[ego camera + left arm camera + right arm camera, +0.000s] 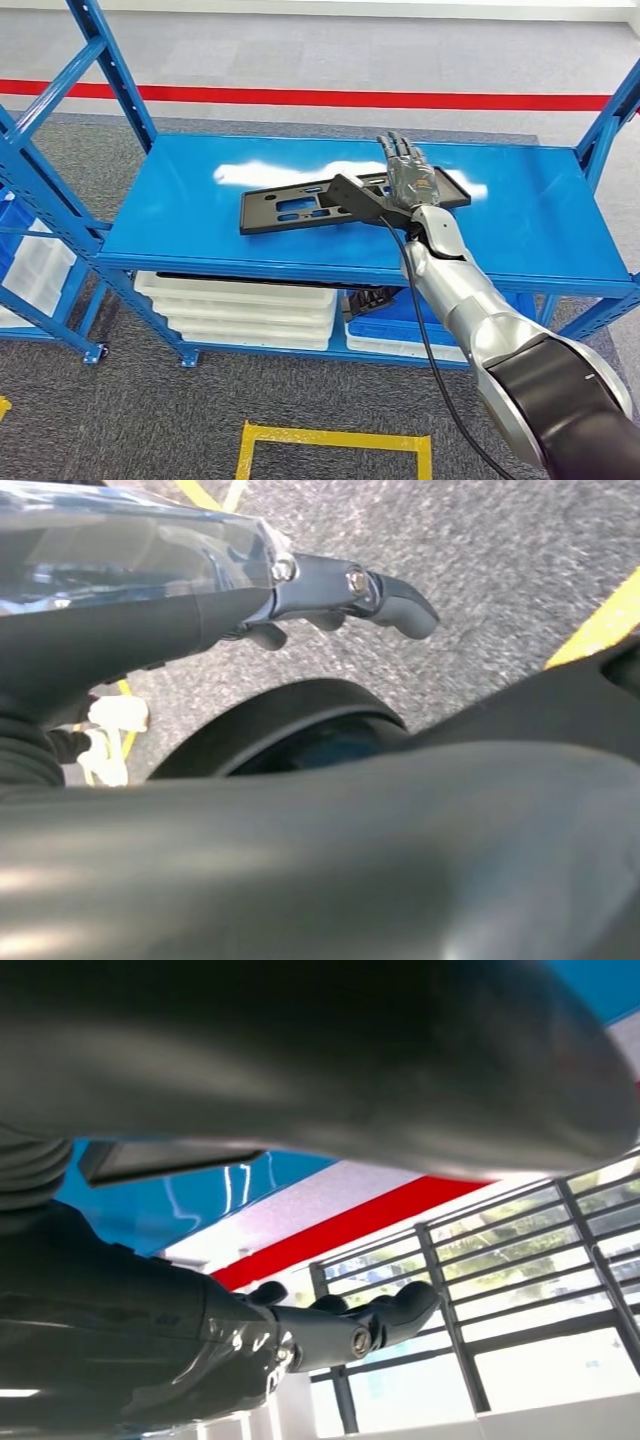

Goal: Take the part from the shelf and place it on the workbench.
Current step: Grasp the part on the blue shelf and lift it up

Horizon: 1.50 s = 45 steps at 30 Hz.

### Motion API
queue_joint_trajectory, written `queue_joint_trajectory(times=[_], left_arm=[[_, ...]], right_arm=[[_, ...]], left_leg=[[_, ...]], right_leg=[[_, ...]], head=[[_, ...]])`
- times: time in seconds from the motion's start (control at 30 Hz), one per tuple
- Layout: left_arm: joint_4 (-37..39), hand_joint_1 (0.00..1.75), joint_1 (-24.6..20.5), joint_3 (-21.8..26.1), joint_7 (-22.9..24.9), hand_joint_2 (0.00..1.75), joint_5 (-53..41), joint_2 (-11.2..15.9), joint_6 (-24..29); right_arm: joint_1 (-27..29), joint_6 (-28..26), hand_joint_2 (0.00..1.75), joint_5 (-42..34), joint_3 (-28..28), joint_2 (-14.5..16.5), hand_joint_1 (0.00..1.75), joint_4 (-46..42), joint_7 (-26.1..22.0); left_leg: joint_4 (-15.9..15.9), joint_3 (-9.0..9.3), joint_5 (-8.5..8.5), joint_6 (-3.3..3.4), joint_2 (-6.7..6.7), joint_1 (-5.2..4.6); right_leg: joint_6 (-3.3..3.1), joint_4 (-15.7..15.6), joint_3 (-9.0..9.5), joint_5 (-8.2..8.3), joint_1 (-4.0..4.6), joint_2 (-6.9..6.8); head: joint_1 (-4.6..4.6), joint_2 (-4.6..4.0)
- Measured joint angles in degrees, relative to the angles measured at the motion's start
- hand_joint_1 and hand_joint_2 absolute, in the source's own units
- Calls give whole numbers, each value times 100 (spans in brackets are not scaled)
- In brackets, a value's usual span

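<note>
Head view: the right hand [407,175] reaches over the flat black metal part [302,208] on the blue metal shelf [189,215].
Its fingers are stretched out flat and hold nothing. They lie above the part's right end, and I cannot tell if they touch it. The part lies flat on the top board. To do this step well, I think the hand should come down slowly, curl around the part's edge, and lift it level. The left hand [340,590] hangs over the grey floor [490,570], holding nothing, fingers loosely bent.
</note>
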Motion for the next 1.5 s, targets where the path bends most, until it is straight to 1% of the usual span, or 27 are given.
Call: queue_joint_trajectory(times=[0.07,0.17,0.2,0.23,0.27,0.33,0.4,0.5,0.57,0.6,0.67,0.73,0.77,0.8,0.87,0.9,1.0,1.07,1.13,1.2,1.23,1.27,1.3,1.37,1.4,1.43,1.5], left_arm=[[0,0,-5,0,3,0,-2,1,-1],[1,0,-14,0,5,0,-5,-4,-8],[1,0,-13,0,7,0,-4,-5,-11],[1,0,-12,0,9,0,-4,-5,-15],[1,0,-12,0,10,0,-3,-8,-17],[1,0,-16,0,10,0,-2,-12,-17],[1,0,-26,0,10,0,-2,-14,-17],[2,0,-21,0,10,0,-2,-14,-17],[1,0,-21,0,10,0,-2,-14,-16],[1,0,-26,0,10,0,-2,-14,-16],[1,0,-28,0,10,0,-2,-14,-15],[1,0,-17,0,10,0,-2,-14,-15],[1,0,-14,0,10,0,-2,-14,-14],[1,0,-14,0,10,0,-2,-14,-13],[1,0,-21,0,10,0,-3,-14,-10],[1,0,-25,0,10,0,-3,-14,-9],[1,0,-31,0,11,0,-3,-13,-8],[0,0,-31,0,12,0,-3,-20,-7],[1,0,-33,-1,11,0,-4,-28,-8],[1,0,-29,-1,11,0,-4,-29,-9],[1,0,-25,0,11,0,-5,-29,-9],[1,0,-22,-1,12,0,-5,-29,-9],[0,0,-22,-1,11,0,-6,-30,-9],[0,0,-25,-2,10,0,-7,-31,-9],[0,0,-28,-2,10,0,-7,-31,-8],[0,0,-30,-2,11,0,-7,-31,-8],[1,0,-24,-2,11,0,-7,-31,-8]], right_arm=[[-15,0,0,-7,-1,-8,0,-1,0],[-6,1,0,-19,-1,-35,0,6,0],[14,1,0,-24,-1,-46,0,10,-2],[33,1,0,-29,-1,-57,0,13,-6],[45,1,0,-32,-1,-65,0,14,-10],[46,1,0,-35,-1,-75,0,12,-17],[43,2,0,-36,-1,-80,0,10,-17],[58,3,0,-39,-2,-90,0,10,-17],[49,3,0,-39,-2,-93,0,8,-17],[43,3,0,-39,-2,-93,0,7,-17],[43,3,0,-38,-1,-93,0,7,-17],[53,3,0,-38,-1,-93,0,8,-17],[54,3,0,-38,-1,-93,0,8,-17],[52,3,0,-39,-1,-93,0,7,-17],[37,3,0,-40,-1,-93,0,2,-17],[28,3,0,-40,-1,-93,0,0,-17],[16,2,0,-45,-1,-93,0,-2,-17],[9,2,0,-46,-3,-98,0,-3,-17],[-1,2,0,-46,-3,-104,0,-2,-17],[8,4,0,-46,-3,-109,0,4,-17],[22,5,0,-46,-3,-114,0,8,-17],[33,6,0,-46,-3,-116,0,9,-17],[38,6,0,-47,-3,-119,0,10,-17],[26,5,0,-47,-3,-120,0,9,-17],[18,5,0,-47,-3,-120,0,8,-17],[17,6,0,-47,-3,-120,0,8,-17],[25,7,0,-48,-3,-125,0,9,-17]], left_leg=[[-88,40,29,24,14,30],[-129,61,50,44,24,40],[-128,61,49,44,24,39],[-124,63,48,43,23,40],[-118,65,44,38,23,42],[-86,68,17,8,23,50],[-21,38,-17,-38,20,29],[13,1,-25,-77,16,15],[133,-42,-135,-125,15,32],[344,-130,-273,-164,14,48],[1047,-439,-614,-237,14,80],[1544,-672,-741,-262,14,96],[1500,-656,-651,-254,14,97],[1237,-537,-469,-233,14,95],[485,-194,-95,-166,9,73],[217,-75,1,-133,6,55],[26,-6,-13,-58,2,23],[-49,26,5,-16,15,45],[-108,53,37,17,28,64],[-111,52,41,30,28,56],[-109,52,41,31,27,51],[-105,53,40,30,27,49],[-99,55,37,26,26,49],[-67,53,16,-6,25,41],[-42,38,2,-27,23,32],[-22,22,-6,-50,21,23],[-4,-3,-6,-77,18,18]], right_leg=[[47,142,-47,-129,12,-1],[72,1032,-433,-607,25,2],[84,1316,-564,-697,23,2],[97,1435,-624,-685,21,1],[110,1337,-585,-563,18,-1],[124,661,-292,-164,9,-8],[100,107,-58,39,10,-6],[18,10,-32,42,17,7],[-36,4,-26,54,-4,5],[-60,-1,-22,58,-17,0],[-84,-1,-23,56,-18,-9],[-86,-1,-22,54,-17,-13],[-86,0,-18,52,-17,-11],[-85,0,-10,50,-16,-8],[-74,-3,-2,43,-11,-1],[-62,-4,-9,43,-8,2],[14,-18,-35,54,-2,0],[71,49,-51,-22,1,-4],[90,469,-217,-304,6,-2],[94,1160,-523,-625,14,-2],[98,1389,-625,-678,17,-2],[101,1432,-644,-628,18,-3],[104,1252,-560,-476,17,-4],[100,537,-229,-103,18,-7],[84,233,-94,6,19,-5],[65,56,-22,47,24,-3],[11,-13,-11,33,33,7]], head=[[3,0],[7,0],[7,0],[7,0],[7,0],[7,0],[5,0],[4,0],[1,0],[0,0],[-1,0],[0,0],[0,0],[0,0],[1,0],[1,0],[0,0],[2,0],[5,0],[8,0],[9,0],[9,0],[9,0],[9,0],[9,0],[7,0],[5,0]])
